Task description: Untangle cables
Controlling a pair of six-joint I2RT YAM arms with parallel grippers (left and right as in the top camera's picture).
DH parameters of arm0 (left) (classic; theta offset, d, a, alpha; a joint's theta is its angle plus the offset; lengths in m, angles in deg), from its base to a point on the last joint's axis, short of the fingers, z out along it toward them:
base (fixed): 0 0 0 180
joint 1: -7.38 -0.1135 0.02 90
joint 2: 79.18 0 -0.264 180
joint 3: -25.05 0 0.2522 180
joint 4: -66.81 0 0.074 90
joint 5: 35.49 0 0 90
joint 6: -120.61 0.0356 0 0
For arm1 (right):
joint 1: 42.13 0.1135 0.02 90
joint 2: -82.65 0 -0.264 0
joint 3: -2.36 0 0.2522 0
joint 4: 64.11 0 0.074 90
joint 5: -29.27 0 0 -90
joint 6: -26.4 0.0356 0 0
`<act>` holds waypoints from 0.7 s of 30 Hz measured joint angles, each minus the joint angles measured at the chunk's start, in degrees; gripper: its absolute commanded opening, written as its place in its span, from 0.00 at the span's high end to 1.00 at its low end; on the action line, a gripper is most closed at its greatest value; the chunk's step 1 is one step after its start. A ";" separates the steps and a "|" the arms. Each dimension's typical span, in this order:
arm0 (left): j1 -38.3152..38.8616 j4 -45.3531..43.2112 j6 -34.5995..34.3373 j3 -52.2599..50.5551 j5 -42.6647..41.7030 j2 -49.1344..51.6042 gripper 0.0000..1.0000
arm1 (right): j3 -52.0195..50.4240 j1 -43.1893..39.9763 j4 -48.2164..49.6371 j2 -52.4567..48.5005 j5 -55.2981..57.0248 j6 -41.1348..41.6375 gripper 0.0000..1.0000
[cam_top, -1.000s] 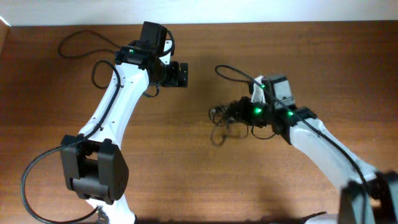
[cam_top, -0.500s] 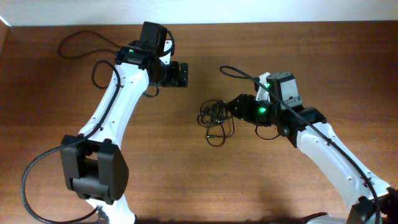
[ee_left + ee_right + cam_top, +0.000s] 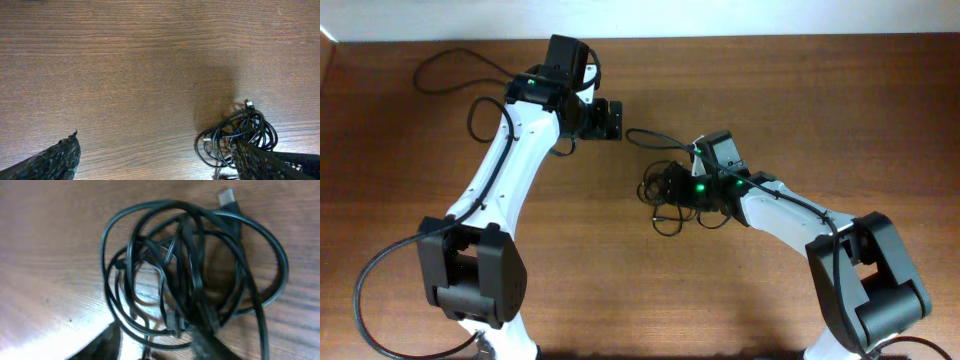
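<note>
The cables point(image 3: 660, 205) are thin black cords bunched in a knot of loops on the wooden table, at the centre of the overhead view. My right gripper point(image 3: 672, 186) is low over the knot's right side. In the right wrist view the knot point(image 3: 185, 270) fills the frame, a silver plug point(image 3: 226, 196) sticks out at the top, and the open fingers point(image 3: 155, 347) straddle its lower strands. My left gripper point(image 3: 610, 120) is open and empty, up and to the left of the knot. The left wrist view shows the knot point(image 3: 237, 132) beside its right finger, with the jaws point(image 3: 155, 152) wide apart.
The table point(image 3: 440, 150) is brown wood with a pale wall along the far edge. The left arm's thicker black cable point(image 3: 450, 62) loops at the back left. A cable on the right arm point(image 3: 655, 137) arches behind the knot.
My right arm has swung left and its gripper has come down over the knot. The knot shifted slightly left. The left arm has not moved.
</note>
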 measured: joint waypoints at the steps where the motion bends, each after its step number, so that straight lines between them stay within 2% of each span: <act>1: 0.00 -0.04 0.00 0.00 0.00 0.00 0.01 | 0.00 0.00 -0.68 -0.02 0.02 -0.11 0.64; 3: 0.00 -0.02 0.00 0.00 0.00 0.00 0.01 | 0.02 0.00 -2.51 -0.02 -0.50 -0.04 0.63; 5: 0.00 -0.04 0.00 0.00 0.00 0.00 0.01 | 0.81 0.00 -5.95 0.07 -1.22 -0.57 0.55; 7: 0.00 -0.07 0.00 0.00 0.24 0.00 0.01 | 2.78 0.00 -10.01 0.59 -2.71 -4.59 0.45; 8: 0.00 -0.09 0.00 -0.02 0.74 0.00 0.01 | 5.11 0.00 -13.31 1.88 -3.54 -9.09 0.42; 11: 0.00 -0.13 0.00 -0.02 1.11 0.00 0.01 | 8.17 0.39 -15.67 3.65 -2.75 -18.91 0.42; 14: -1.16 -0.11 -1.40 -0.02 1.07 0.00 0.01 | 8.20 1.88 -17.92 3.56 2.75 -23.06 0.41; 16: -3.28 -0.07 -3.02 -0.02 1.03 0.00 0.01 | 8.20 2.60 -17.81 3.56 4.48 -25.49 0.37; 18: -8.13 0.22 -4.90 -0.02 1.07 0.00 0.01 | 8.20 3.76 -17.29 3.56 5.84 -31.69 0.33; 20: -11.28 0.68 -5.57 -0.02 1.03 0.00 0.01 | 8.20 4.63 -17.29 3.52 6.47 -38.56 0.33; 21: -11.96 0.74 -5.64 -0.02 1.03 0.00 0.01 | 8.22 4.90 -17.25 3.41 6.67 -40.92 0.37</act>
